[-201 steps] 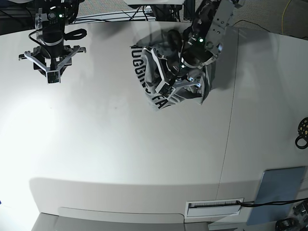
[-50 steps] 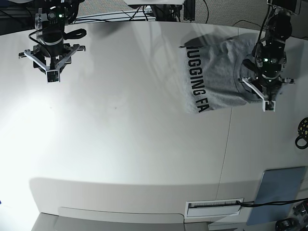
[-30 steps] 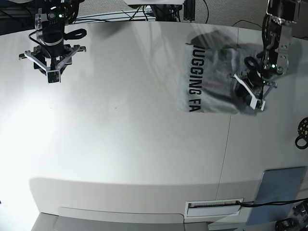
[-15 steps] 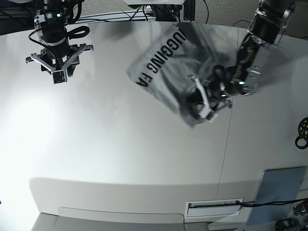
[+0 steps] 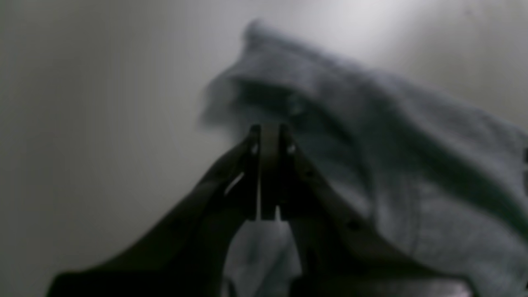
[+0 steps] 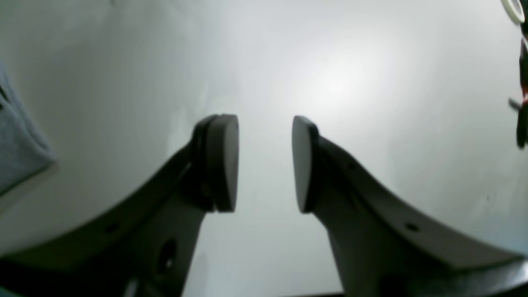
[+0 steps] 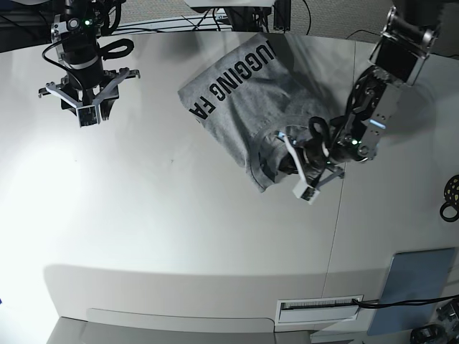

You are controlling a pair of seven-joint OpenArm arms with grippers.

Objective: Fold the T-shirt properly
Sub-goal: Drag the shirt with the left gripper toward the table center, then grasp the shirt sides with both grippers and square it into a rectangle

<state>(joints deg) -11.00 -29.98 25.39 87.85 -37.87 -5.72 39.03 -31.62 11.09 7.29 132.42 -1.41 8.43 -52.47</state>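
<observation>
- The T-shirt (image 7: pixel 244 100) is pinched by the closed left gripper (image 5: pixel 268 136), lettering upward.
- The right gripper (image 6: pixel 264 163) is held open, empty, above the table (image 7: pixel 158 215).

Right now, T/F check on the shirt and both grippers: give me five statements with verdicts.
1. The left gripper is shut on the T-shirt. True.
2. The right gripper holds a sleeve. False: its jaws are open, with nothing between them.
3. Black lettering on the shirt faces up. True.
4. The shirt lies neatly folded. False: it is bunched and spread unevenly.
5. The blue pad lies under the shirt. False: it sits apart, near the table edge.
</observation>
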